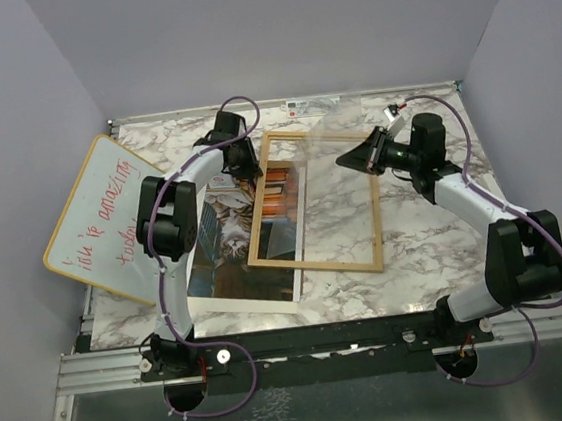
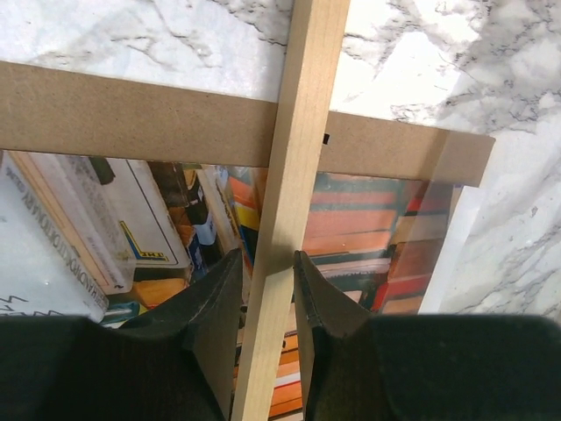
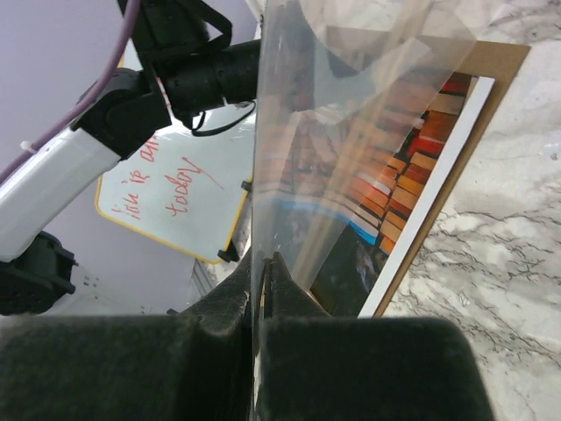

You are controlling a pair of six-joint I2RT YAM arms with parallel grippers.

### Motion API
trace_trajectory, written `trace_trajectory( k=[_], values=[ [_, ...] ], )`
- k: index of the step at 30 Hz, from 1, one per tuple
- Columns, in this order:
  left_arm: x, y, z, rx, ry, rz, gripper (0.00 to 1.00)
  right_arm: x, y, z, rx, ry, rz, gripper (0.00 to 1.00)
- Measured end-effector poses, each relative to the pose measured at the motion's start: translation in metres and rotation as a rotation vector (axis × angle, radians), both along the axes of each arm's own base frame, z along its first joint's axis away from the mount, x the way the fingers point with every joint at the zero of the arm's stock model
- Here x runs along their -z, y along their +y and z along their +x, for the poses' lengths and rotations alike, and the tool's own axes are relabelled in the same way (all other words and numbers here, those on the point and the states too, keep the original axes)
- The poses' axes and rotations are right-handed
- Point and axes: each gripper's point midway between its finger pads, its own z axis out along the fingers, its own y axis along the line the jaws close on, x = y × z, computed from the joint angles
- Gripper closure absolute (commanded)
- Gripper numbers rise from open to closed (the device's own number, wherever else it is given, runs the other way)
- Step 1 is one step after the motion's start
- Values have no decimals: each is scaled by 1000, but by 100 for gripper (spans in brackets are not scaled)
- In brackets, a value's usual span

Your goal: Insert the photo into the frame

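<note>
In the top view we see the frame (image 1: pixel 317 266) lying flat on the marble table (image 1: pixel 426 246) at the middle of the picture, and the photo (image 1: pixel 227 246) lying face up partly beneath it, its right part under the frame's left rail and the rest spread toward the lower left. The left gripper (image 2: pixel 266 289) is clamped on that rail: in the left wrist view its two fingers press on either side of the frame's wooden strip (image 2: pixel 298 132), with the photo's stacked books (image 2: pixel 368 228) below and the brown backing board (image 2: pixel 131 118) crossing the upper part. The right gripper (image 3: pixel 263 281) is pinched tight on the edge of a clear sheet (image 3: pixel 351 105), held up off the table and with the photo showing through it; in the top view this sheet (image 1: pixel 338 129) hangs over the frame's upper right, just beside the right gripper (image 1: pixel 356 157). The whiteboard (image 1: pixel 100 214) rests at the left edge, well apart. We judge several risks from here. The sheet is thin and gripped only at one edge, so it may bow, slip out or swing against the left arm. Since the frame rests across the photo and is not squared to it, sliding or lifting the rail could drag the print, buckle it or skew it on the backing board. A hold on one narrow rail may also let the frame pivot or twist.
</note>
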Motion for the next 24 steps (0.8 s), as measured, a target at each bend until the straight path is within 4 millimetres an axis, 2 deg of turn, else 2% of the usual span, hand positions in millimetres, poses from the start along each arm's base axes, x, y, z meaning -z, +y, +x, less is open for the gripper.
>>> trace_trajectory(
  k=[7,12,18,24],
  values=[
    [4,5,2,-22,-2,28,62,-14,11,-3,-62,-51,29,99],
    [4,6,3,-25,-4,33,63,-15,18,-3,-90,-56,36,99],
    [6,6,3,-25,-2,31,69,-15,24,4,-109,-70,29,99],
    [5,3,4,-26,-5,15,84,-17,27,11,-126,-101,14,99]
  ],
)
